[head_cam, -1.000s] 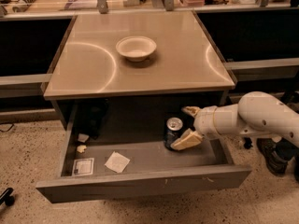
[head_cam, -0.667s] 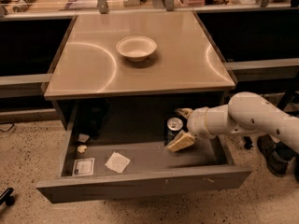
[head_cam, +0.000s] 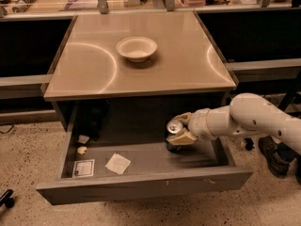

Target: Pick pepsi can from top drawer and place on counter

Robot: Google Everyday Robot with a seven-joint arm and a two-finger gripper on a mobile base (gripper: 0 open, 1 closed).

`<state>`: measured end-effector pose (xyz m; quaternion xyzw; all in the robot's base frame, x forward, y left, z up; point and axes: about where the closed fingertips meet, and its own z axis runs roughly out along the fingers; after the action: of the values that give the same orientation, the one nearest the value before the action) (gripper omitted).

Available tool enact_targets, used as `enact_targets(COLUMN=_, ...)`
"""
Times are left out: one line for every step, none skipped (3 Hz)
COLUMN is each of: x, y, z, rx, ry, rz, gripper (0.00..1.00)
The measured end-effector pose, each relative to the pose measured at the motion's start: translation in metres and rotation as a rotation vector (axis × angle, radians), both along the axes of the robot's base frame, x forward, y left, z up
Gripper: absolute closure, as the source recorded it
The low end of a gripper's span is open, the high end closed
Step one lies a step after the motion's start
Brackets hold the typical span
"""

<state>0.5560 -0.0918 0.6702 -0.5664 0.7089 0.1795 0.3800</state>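
Observation:
The top drawer (head_cam: 141, 185) is pulled open below the counter (head_cam: 141, 74). The pepsi can (head_cam: 173, 126) stands upright in the drawer's right part, its silver top showing and its dark body mostly hidden. My gripper (head_cam: 181, 128) reaches in from the right on the white arm. Its tan fingers (head_cam: 180, 138) sit on both sides of the can, still closing. The can rests on the drawer floor.
A white bowl (head_cam: 137, 48) sits on the counter's middle back. In the drawer's left part lie a white paper square (head_cam: 117, 164), a small card (head_cam: 83, 168) and small scraps (head_cam: 82, 149). Dark shelves flank the counter. A black wheeled base (head_cam: 273, 154) stands to the right.
My gripper has moved left until its fingers are on both sides of the can, and the fingers have come closer together. The can has stayed in place.

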Motion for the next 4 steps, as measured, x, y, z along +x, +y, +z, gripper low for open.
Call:
enact_targets(x=0.0, y=0.0, z=0.0, rx=0.0, ry=0.0, rz=0.0, gripper=0.83)
enact_targets(x=-0.004, y=0.005, z=0.011, rx=0.007, ry=0.006, rz=0.019, gripper=1.0)
enact_targets(x=-0.012, y=0.013, z=0.049, rx=0.018, ry=0.017, rz=0.045, gripper=1.0)
enact_targets(x=-0.016, y=0.016, z=0.098, rx=0.003, ry=0.024, rz=0.062, gripper=1.0)
